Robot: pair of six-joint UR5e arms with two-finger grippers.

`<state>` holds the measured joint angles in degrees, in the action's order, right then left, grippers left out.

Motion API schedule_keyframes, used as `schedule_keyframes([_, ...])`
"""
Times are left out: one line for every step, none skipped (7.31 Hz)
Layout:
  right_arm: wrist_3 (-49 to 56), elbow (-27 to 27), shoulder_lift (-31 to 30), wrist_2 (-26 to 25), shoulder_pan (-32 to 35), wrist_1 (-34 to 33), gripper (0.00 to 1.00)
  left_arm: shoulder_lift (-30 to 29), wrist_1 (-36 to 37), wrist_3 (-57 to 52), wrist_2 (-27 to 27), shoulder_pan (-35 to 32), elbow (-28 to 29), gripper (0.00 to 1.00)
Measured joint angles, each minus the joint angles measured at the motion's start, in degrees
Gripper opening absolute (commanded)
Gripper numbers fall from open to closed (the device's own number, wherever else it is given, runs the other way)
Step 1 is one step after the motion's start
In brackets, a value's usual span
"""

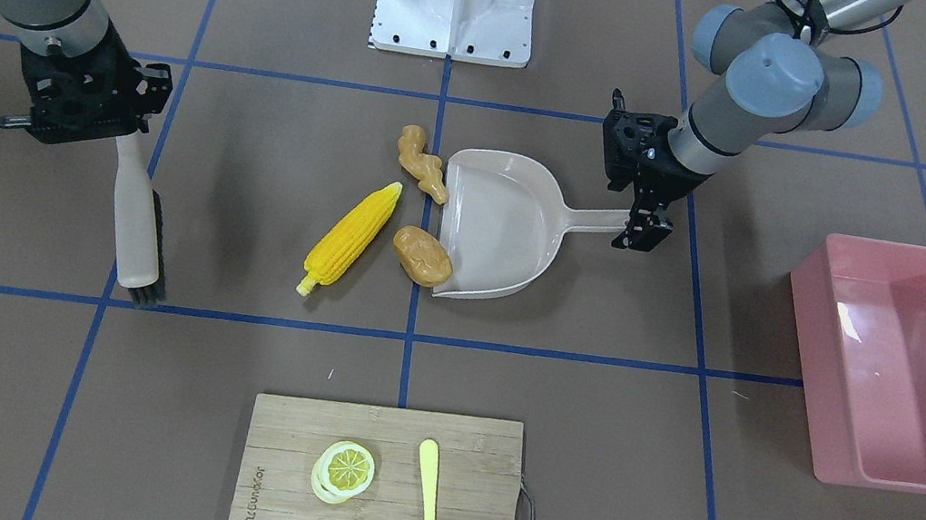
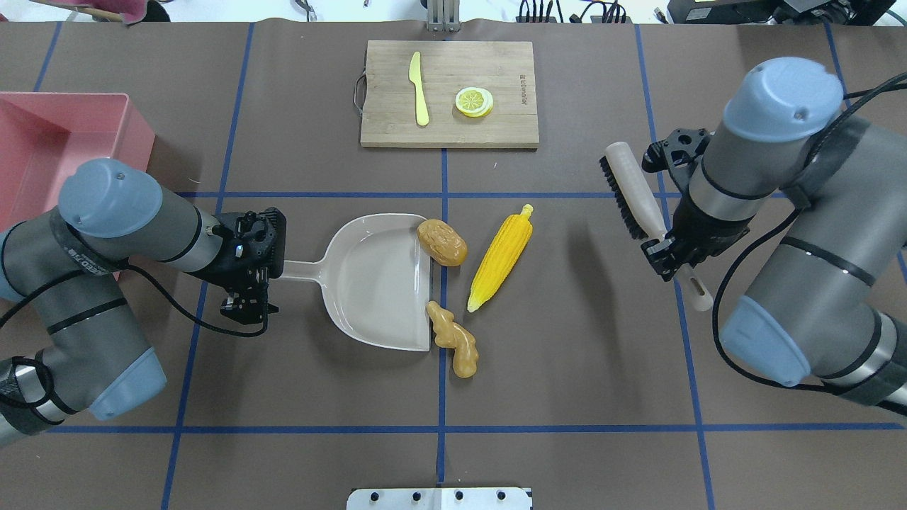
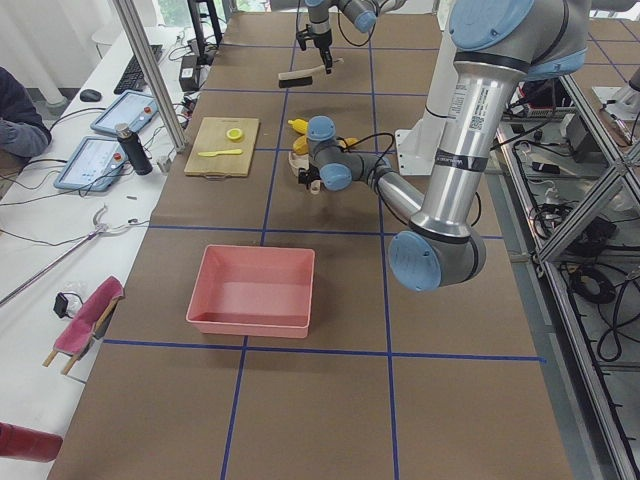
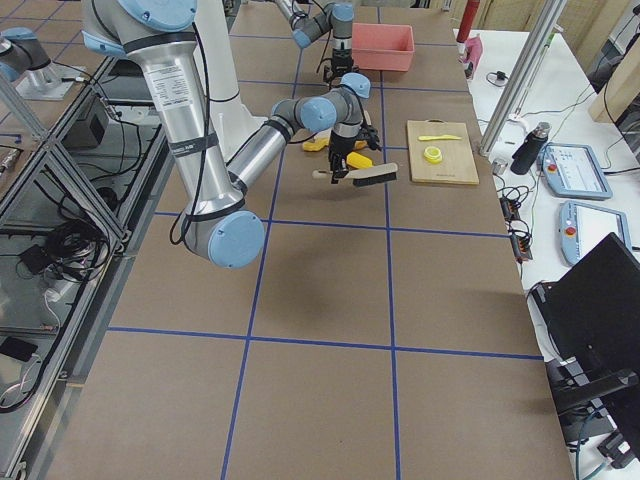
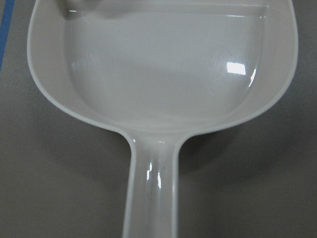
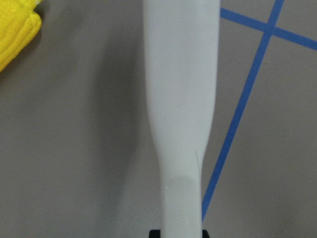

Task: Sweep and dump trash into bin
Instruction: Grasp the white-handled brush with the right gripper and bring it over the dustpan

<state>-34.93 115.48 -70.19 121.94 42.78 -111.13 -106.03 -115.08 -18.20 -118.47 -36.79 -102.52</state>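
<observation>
Overhead exterior view: left gripper (image 2: 249,280) hovers open over dustpan (image 2: 368,280) handle, mid-frame. Potato (image 2: 441,242) and ginger root (image 2: 456,346) touch its lip; corn cob (image 2: 502,256) just beside. Right gripper (image 2: 665,251) clamps brush (image 2: 641,212), right. Pink bin (image 2: 64,149) upper left. Cutting board (image 2: 449,93) lettering unreadable.

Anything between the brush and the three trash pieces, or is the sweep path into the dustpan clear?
Nothing visible blocks it. Bare table lies between the brush in the right end effector and the corn. Potato and ginger already sit at the dustpan lip; the pan is empty.
</observation>
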Motion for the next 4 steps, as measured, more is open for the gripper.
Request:
schedule_keyframes([-3.02, -1.31, 1.01, -0.33, -2.17, -0.13, 0.0, 0.02, 0.02, 0.17, -0.01, -0.05, -0.34, 0.92])
schedule_keyframes([-5.36, -3.27, 2.38, -0.97, -3.95, -0.21, 0.0, 0.05, 0.03, 0.24, -0.01, -0.09, -0.69, 0.92])
schedule_keyframes([-7.42, -5.69, 4.31, -1.95, -5.37, -0.06, 0.0, 0.19, 0.03, 0.26, 0.02, -0.11, -0.99, 0.92])
schedule_keyframes([-9.42, -7.83, 6.27, -2.67, -6.67, 0.33, 0.0, 0.37, 0.03, 0.27, 0.04, -0.12, -1.19, 0.9])
